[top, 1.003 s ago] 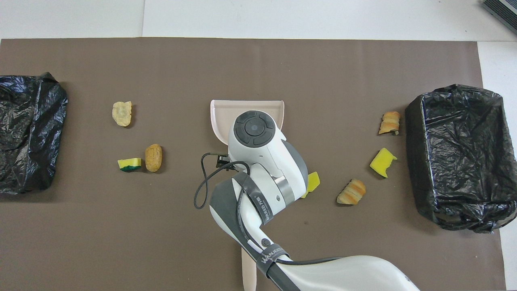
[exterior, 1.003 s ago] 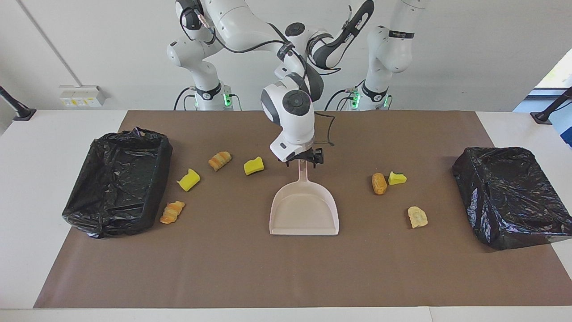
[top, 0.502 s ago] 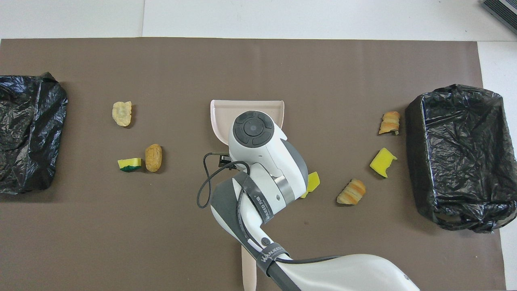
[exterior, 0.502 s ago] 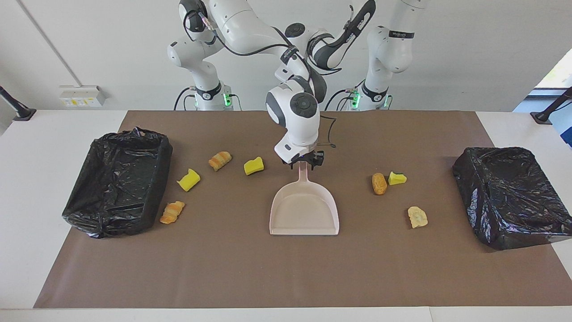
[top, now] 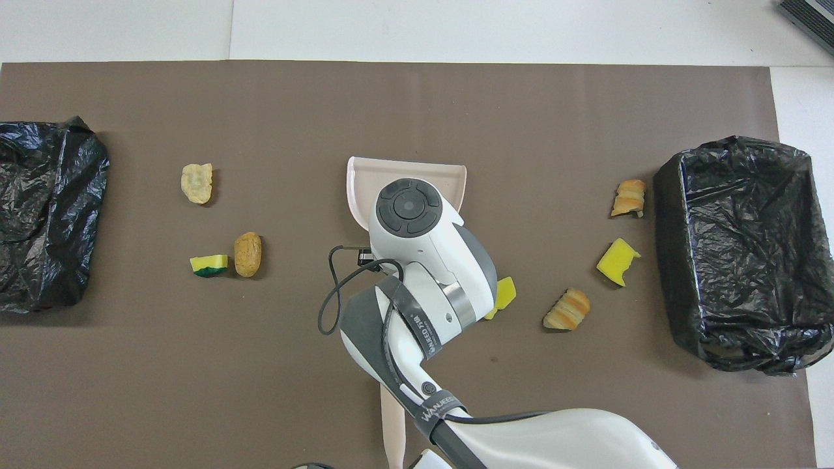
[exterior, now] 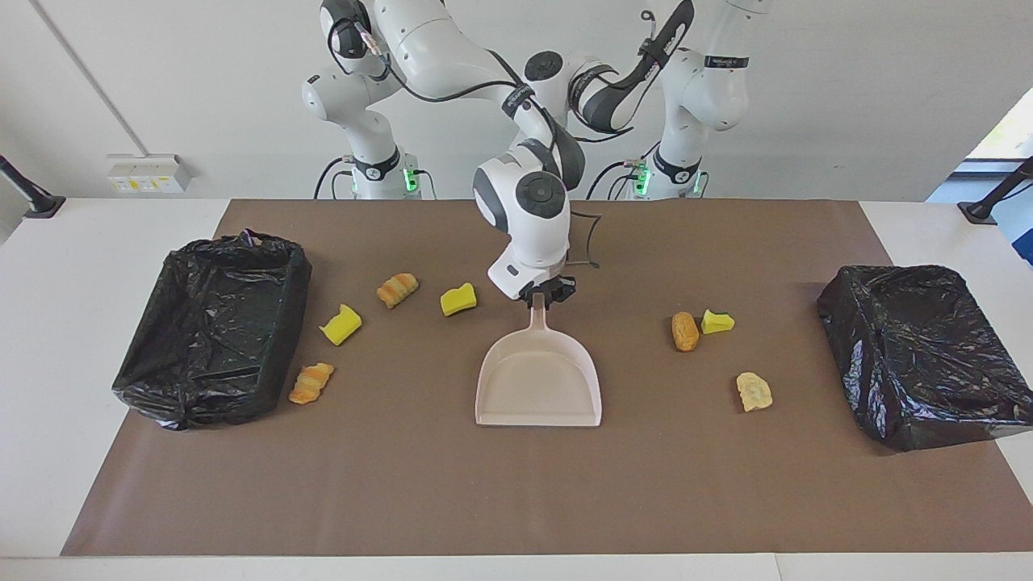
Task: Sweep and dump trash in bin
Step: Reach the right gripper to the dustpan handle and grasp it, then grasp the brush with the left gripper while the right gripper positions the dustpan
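The beige dustpan (exterior: 539, 387) lies mid-mat, its open mouth pointing away from the robots; its rim shows in the overhead view (top: 404, 170). My right gripper (exterior: 547, 294) is shut on the tip of the dustpan's handle. Trash is scattered on the mat: toward the right arm's end, two yellow sponge chunks (exterior: 458, 299) (exterior: 340, 324) and two striped croissant lumps (exterior: 397, 290) (exterior: 311, 382); toward the left arm's end, a brown bread lump (exterior: 684, 331), a yellow-green sponge (exterior: 717, 322) and a pale lump (exterior: 754, 391). The left arm reaches low at the back, its gripper hidden.
A black-bagged bin (exterior: 214, 323) stands at the right arm's end of the brown mat, another (exterior: 920, 355) at the left arm's end. A beige strip (top: 391, 430) shows at the overhead view's bottom edge, beneath the right arm.
My right gripper has closed on the handle and shifted the dustpan slightly toward the right arm's end. The trash pieces have not moved.
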Controlling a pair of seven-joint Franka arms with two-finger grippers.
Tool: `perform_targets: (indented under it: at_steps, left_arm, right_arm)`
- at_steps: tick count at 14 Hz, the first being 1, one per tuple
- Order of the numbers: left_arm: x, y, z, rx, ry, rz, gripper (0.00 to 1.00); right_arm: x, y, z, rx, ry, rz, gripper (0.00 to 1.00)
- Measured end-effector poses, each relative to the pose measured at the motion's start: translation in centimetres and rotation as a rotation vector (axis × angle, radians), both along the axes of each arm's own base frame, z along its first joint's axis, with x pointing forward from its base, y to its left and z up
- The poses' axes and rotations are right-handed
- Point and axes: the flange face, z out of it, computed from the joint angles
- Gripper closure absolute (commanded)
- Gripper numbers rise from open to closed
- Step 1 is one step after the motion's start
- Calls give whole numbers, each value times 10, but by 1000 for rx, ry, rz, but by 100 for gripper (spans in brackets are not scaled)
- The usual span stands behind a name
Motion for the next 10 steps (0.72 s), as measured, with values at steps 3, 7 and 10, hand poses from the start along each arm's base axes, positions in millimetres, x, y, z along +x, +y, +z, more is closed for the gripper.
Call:
perform_targets:
  at_steps: [3, 7, 10]
  left_arm:
    - [73, 53, 1, 27, -21, 48, 100]
    - [194, 160, 36, -46, -51, -17, 100]
    - [275, 239, 66, -74, -96, -141, 100]
  right_arm:
    - [32, -65, 45, 45, 3, 128, 100]
    - [38, -120, 102, 81, -42, 377, 100]
    - [43, -149, 98, 130, -32, 719, 100]
